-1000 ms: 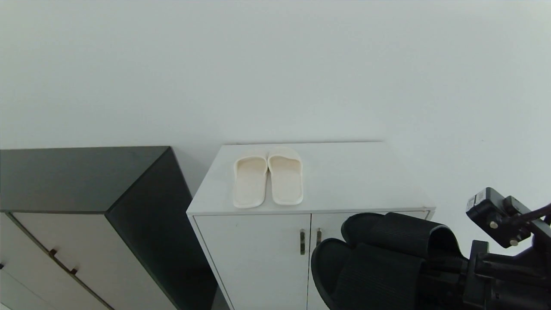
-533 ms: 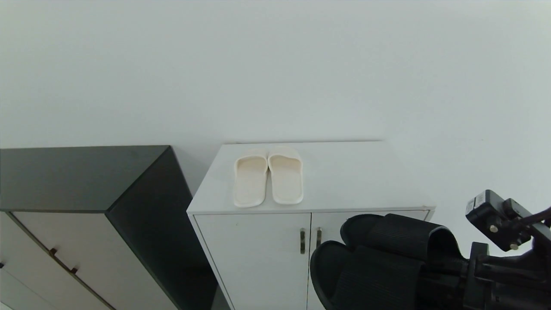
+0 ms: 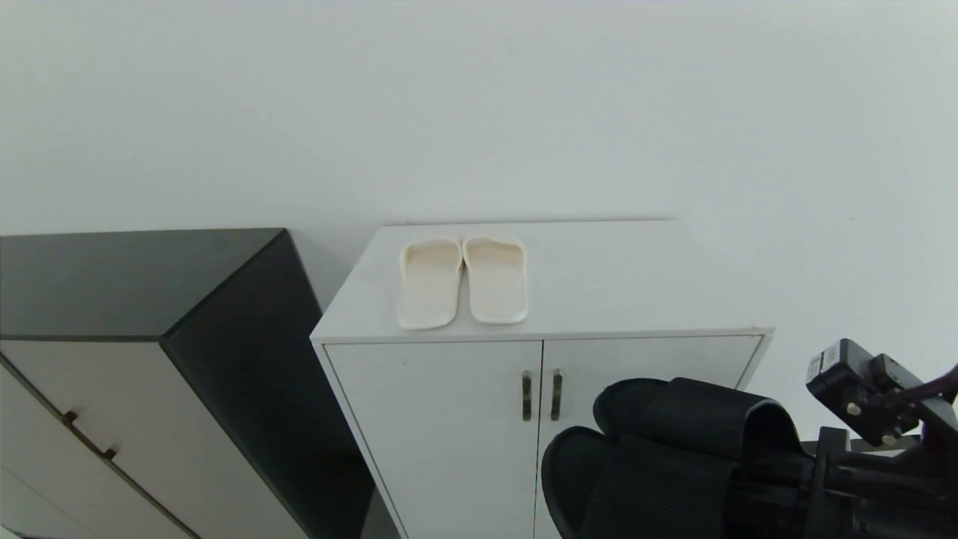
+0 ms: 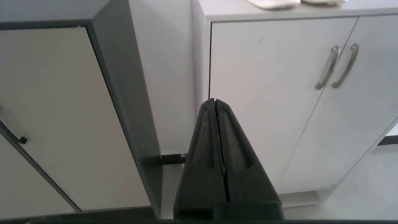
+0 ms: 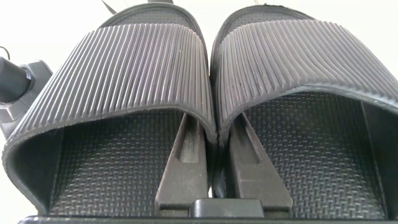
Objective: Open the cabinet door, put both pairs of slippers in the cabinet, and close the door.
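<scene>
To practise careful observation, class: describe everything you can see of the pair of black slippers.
The black slippers are a pair of slides that look like soft rubber or foam, with wide ribbed straps and textured footbeds. They lie side by side, inner walls pressed together, held in the air by the right gripper, whose two fingers reach in, one per slipper, clamping those walls. In the head view they overlap the lower right door of the white cabinet.

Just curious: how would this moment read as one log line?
right gripper: shut on black slippers | left gripper: shut, empty | cabinet doors: closed | cream slippers: on top
</scene>
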### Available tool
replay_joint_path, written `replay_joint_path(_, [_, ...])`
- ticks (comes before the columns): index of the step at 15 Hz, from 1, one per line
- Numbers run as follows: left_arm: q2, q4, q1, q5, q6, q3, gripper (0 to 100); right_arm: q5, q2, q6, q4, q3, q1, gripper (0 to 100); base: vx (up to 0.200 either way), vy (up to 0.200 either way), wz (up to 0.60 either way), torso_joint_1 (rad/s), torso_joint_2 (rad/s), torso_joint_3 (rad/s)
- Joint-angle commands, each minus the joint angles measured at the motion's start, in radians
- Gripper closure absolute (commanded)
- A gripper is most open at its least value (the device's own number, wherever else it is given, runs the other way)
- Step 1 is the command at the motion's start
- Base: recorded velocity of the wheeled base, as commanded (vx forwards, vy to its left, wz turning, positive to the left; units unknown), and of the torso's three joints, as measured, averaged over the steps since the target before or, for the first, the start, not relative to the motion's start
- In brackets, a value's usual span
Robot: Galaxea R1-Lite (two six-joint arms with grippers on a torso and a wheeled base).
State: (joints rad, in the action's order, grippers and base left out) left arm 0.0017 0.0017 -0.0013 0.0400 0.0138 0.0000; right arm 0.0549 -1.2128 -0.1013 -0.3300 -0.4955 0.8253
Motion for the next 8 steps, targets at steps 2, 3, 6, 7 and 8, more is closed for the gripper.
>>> replay_joint_path(2, [0.0, 0.0, 0.001, 0.0, 0.0, 0.0, 100, 0.0, -0.004, 0.006, -0.001, 0.006, 0.0, 100, 0.0, 0.0, 0.0, -0.232, 0.54, 0.325])
replay_joint_path(3, [0.0, 0.0, 0.001, 0.0, 0.0, 0.0, 100, 0.0, -0.004, 0.006, -0.001, 0.008, 0.0, 100, 0.0, 0.0, 0.0, -0.237, 0.55, 0.325])
replay_joint_path(6, [0.0, 0.0, 0.0, 0.0, 0.0, 0.0, 100, 0.0, -0.004, 0.022, -0.001, 0.017, 0.0, 100, 0.0, 0.0, 0.0, -0.206, 0.53, 0.318])
replay_joint_path(7, [0.0, 0.0, 0.001, 0.0, -0.002, 0.0, 100, 0.002, -0.004, 0.025, -0.001, 0.018, 0.0, 100, 0.0, 0.0, 0.0, -0.198, 0.52, 0.32])
replay_joint_path(8, [0.0, -0.002, 0.0, -0.003, -0.003, 0.0, 100, 0.002, -0.004, 0.025, -0.001, 0.018, 0.0, 100, 0.0, 0.0, 0.0, -0.198, 0.51, 0.32])
